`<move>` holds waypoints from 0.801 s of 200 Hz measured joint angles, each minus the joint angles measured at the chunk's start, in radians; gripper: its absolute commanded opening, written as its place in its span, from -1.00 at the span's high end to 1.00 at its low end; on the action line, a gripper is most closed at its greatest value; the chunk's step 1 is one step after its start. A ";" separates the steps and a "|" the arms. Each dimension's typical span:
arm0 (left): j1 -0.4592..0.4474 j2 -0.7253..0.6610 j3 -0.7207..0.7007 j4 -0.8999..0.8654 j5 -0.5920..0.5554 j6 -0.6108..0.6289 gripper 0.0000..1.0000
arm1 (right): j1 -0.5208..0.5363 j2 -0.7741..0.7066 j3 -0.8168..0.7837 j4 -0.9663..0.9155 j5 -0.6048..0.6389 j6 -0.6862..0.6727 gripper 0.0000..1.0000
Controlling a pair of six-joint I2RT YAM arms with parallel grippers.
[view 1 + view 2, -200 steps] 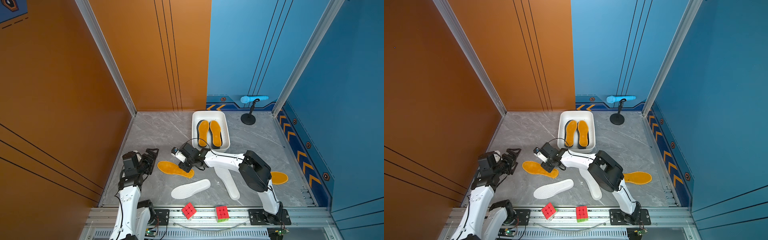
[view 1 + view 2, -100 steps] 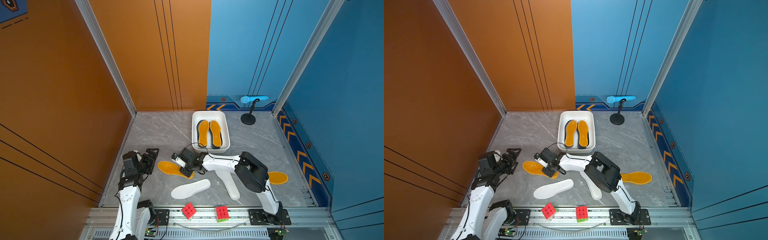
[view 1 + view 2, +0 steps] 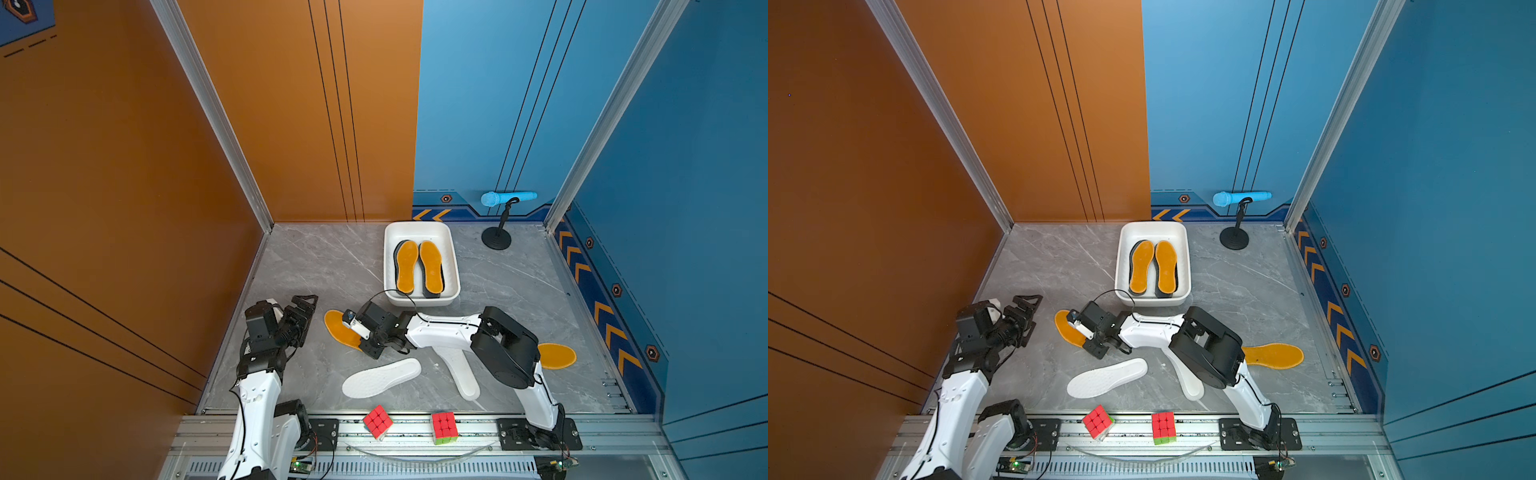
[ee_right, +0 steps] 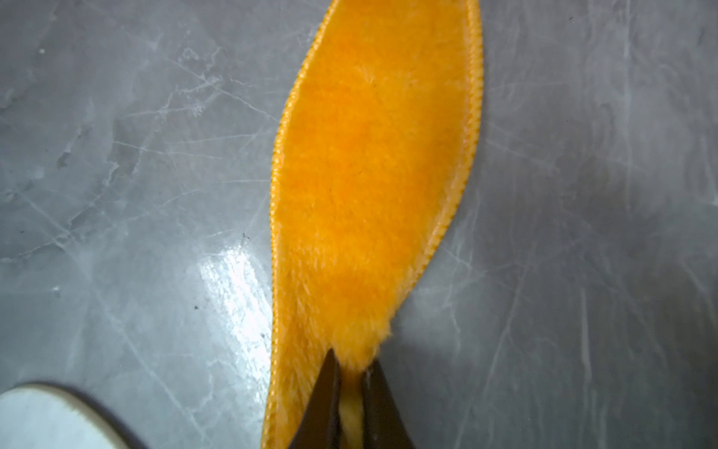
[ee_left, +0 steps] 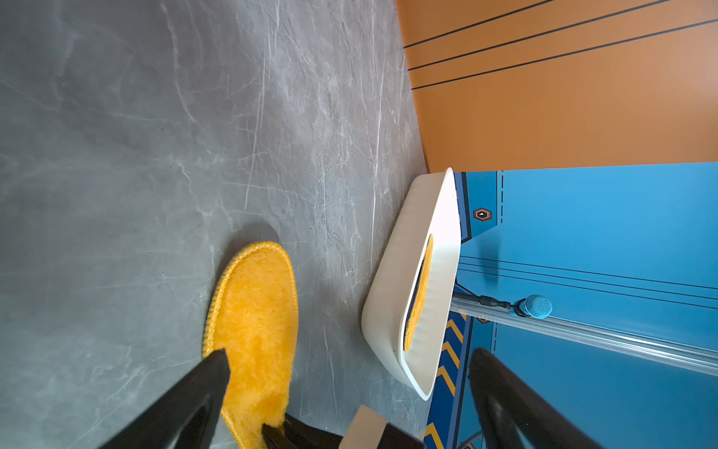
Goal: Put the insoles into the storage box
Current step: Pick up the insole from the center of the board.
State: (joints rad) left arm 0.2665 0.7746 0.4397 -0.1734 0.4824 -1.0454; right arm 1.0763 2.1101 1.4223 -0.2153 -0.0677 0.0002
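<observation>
Right gripper (image 4: 352, 359) clamped on a fuzzy orange insole (image 4: 369, 155); storage box (image 3: 417, 227) at the far side, part filled.

Nearest, two colour cubes (image 3: 378, 421) sit on the metal rail; just beyond, two textured white insoles (image 3: 382, 378) lie flat on the grey marbled floor (image 3: 316, 266). Only the right wrist view shows the grip: black fingers (image 4: 324, 392) pressed together on the pile partway along the stitched-edged insole; both top views hide those fingertips under the wrist. The left wrist view shows the left gripper (image 5: 349, 352) with fingers wide apart, nothing between them, near the same insole. Farthest, the smooth, round-cornered white box holds two orange insoles (image 3: 406, 266) side by side over dark insoles (image 3: 441, 286).
</observation>
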 measured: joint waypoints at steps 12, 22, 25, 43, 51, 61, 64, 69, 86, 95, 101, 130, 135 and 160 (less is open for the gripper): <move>-0.001 0.000 0.000 0.000 0.000 0.000 -0.95 | 0.001 -0.008 -0.014 0.012 0.002 0.006 0.92; -0.002 0.000 0.000 0.000 0.000 0.000 -0.95 | 0.002 -0.017 -0.029 0.021 0.004 0.013 0.96; -0.003 0.000 0.000 0.000 -0.001 0.000 -0.95 | 0.002 -0.023 -0.035 0.024 0.005 0.017 0.97; -0.006 0.000 0.000 0.000 -0.002 -0.002 -0.95 | 0.003 -0.051 -0.072 0.025 0.008 0.030 1.00; -0.006 0.000 0.000 0.000 -0.002 -0.002 -0.95 | 0.003 -0.067 -0.085 0.025 0.008 0.034 1.00; -0.006 0.000 0.000 0.000 -0.003 -0.002 -0.95 | 0.003 -0.085 -0.094 0.024 0.008 0.040 1.00; -0.006 -0.001 0.000 0.000 -0.003 -0.002 -0.95 | 0.003 -0.093 -0.095 0.024 0.008 0.042 1.00; -0.006 -0.001 0.000 0.000 -0.002 -0.002 -0.95 | 0.003 -0.103 -0.096 0.024 0.008 0.043 1.00; -0.006 -0.013 0.000 -0.002 -0.003 -0.004 -0.95 | 0.003 -0.154 -0.096 0.025 0.008 0.046 1.00; -0.006 -0.026 0.000 -0.002 -0.003 -0.008 -0.95 | 0.003 -0.184 -0.096 0.026 0.008 0.046 1.00; -0.006 -0.040 0.000 -0.004 -0.006 -0.011 -0.95 | 0.003 -0.207 -0.096 0.026 0.008 0.045 1.00; -0.002 -0.095 0.000 -0.022 -0.010 -0.019 -0.95 | -0.002 -0.299 -0.096 0.026 0.011 0.045 1.00; 0.001 -0.098 0.000 -0.024 -0.010 -0.019 -0.95 | -0.005 -0.315 -0.096 0.026 0.013 0.046 1.00; 0.008 -0.093 0.000 -0.031 -0.010 -0.019 -0.95 | -0.045 -0.381 -0.096 0.025 0.016 0.062 1.00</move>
State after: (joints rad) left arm 0.2741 0.6819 0.4397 -0.2043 0.4725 -1.0645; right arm 1.0309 1.7290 1.3266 -0.1902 -0.0517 0.0624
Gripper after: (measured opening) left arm 0.976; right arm 0.070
